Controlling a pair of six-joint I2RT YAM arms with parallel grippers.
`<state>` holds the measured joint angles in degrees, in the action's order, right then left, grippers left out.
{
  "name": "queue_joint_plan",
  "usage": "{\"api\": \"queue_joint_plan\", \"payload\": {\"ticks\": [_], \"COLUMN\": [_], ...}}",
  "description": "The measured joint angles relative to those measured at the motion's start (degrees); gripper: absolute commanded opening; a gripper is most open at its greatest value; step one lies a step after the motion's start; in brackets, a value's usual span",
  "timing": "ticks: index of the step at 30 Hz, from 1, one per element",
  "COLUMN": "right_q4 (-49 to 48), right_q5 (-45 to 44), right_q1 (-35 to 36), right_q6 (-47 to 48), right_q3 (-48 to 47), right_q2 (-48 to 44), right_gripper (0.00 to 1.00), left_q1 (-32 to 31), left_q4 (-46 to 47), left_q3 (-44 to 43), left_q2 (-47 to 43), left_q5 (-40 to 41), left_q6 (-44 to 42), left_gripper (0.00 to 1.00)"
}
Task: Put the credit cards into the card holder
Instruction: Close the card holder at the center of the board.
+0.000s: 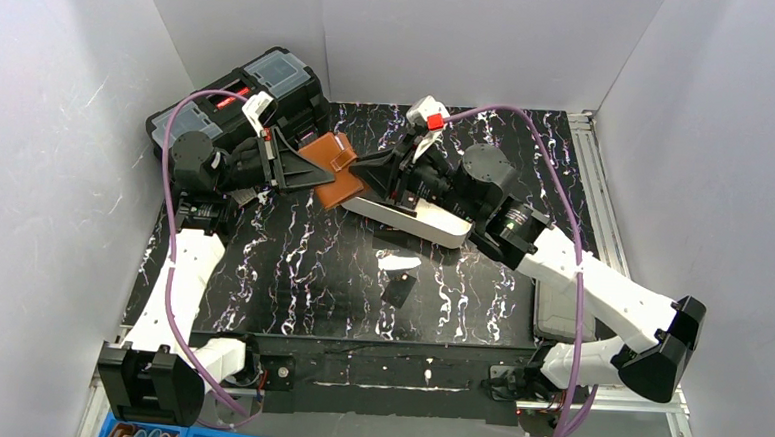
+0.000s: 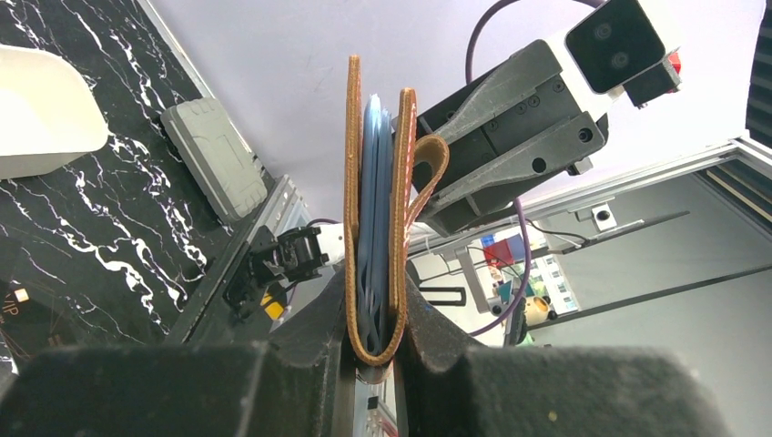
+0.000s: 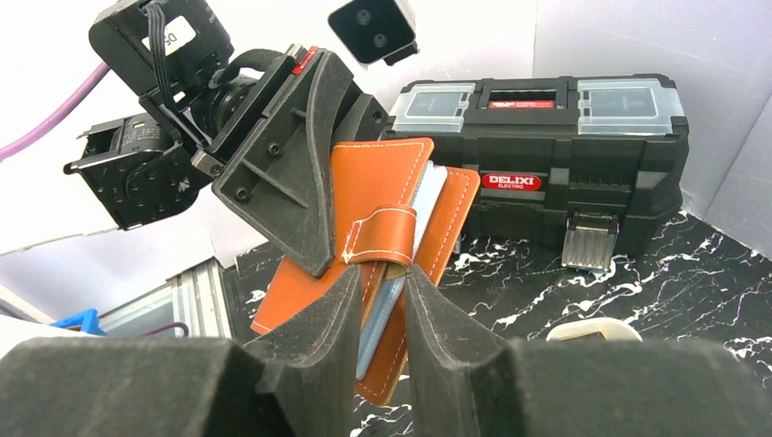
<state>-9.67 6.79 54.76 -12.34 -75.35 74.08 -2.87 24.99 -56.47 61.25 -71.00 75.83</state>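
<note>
Partly, the card holder (image 3: 373, 187) was concealed. The body of the left gripper (image 2: 375, 314) covered one corner of its front leaf in the right wrist view, and the fingers of the right gripper (image 3: 379, 296) covered its lower edge. In the left wrist view only its edges were visible: two brown leather leaves with blue-grey lining between them. No card could be distinguished inside the layers.

The left jaws were clenched on the folded spine of the card holder and held it clear of the worktop (image 1: 291, 264), between the black toolbox (image 3: 546, 137) and the white tray (image 1: 418, 220). The right jaws straddled the opposite edge, just below the strap (image 3: 382, 238), with a narrow gap between them. Whether their pads pressed on the leather could not be determined.

The card holder stood on edge. Its long axis ran across the left fingers, with the fold at the left gripper and the open mouth pointing toward the right gripper. In the top view this axis ran diagonally from the toolbox side toward the tray.

Of the credit cards (image 1: 398, 289), one dark card lay flat on the worktop, nearer the arm bases than the tray and well apart from the card holder. A second dark shape just beside the tray was too indistinct to identify.
</note>
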Motion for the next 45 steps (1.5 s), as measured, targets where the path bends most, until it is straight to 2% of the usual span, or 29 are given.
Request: {"api": "queue_joint_plan", "payload": {"ticks": [9, 10, 11, 14, 23, 30, 32, 35, 39, 41, 42, 45], "right_q4": [-1.5, -1.7, -1.9, -1.9, 2.4, 1.5, 1.4, 0.8, 0.3, 0.6, 0.5, 0.6], "right_q5": [-0.9, -0.9, -0.9, -2.9, -21.8, -29.6, -30.2, -30.2, -28.1, -26.1, -25.0, -21.2], "right_q1": [0.0, 0.0, 0.0, 0.9, 9.2, 12.2, 12.4, 12.4, 11.9, 11.4, 11.0, 8.8], "right_q6": [-0.5, -0.5, -0.5, 1.1, 21.2, 30.8, 31.1, 29.4, 25.3, 23.1, 21.8, 17.8], "right_q3": [0.0, 0.0, 0.0, 0.1, -1.1, -3.3, -3.3, -2.0, 3.7, 5.2, 5.3, 5.3], "right_q2": [0.0, 0.0, 0.0, -0.5, -1.7, -1.6, -1.6, -2.2, -5.7, -6.8, -7.0, -7.0], "right_gripper": [0.28, 0.25, 0.04, 0.04, 0.01, 0.01, 0.14, 0.38, 0.63, 0.91, 0.97, 0.98], "left_q1": [-0.4, -0.4, -0.4, -0.6, -1.0, -1.0, -1.0, -1.0, -1.0, -1.0, -1.0, -1.0], "left_q4": [-1.2, -1.4, -1.5, -1.9, -3.5, -7.8, -8.4, -8.7, -8.8, -8.7, -8.7, -8.5], "left_q3": [-0.6, -0.6, -0.7, -1.0, -1.0, -1.0, -1.0, -1.0, -1.0, -1.1, -1.1, -1.4], "left_q2": [-0.6, -0.6, -0.6, -0.6, -0.7, -0.8, -0.8, -0.8, -0.8, -0.8, -0.8, -0.8], "left_q5": [0.0, 0.0, 0.0, 0.3, 0.0, 0.2, 0.2, 0.2, 0.2, 0.2, 0.2, 0.2], "left_q6": [-0.2, -0.2, -0.2, -0.2, -1.0, -3.3, -3.4, -3.3, -3.1, -2.8, -2.7, -2.2], "left_gripper": [0.00, 0.00, 0.00, 0.00, 0.00, 0.04, 0.04, 0.05, 0.05, 0.05, 0.05, 0.05]}}
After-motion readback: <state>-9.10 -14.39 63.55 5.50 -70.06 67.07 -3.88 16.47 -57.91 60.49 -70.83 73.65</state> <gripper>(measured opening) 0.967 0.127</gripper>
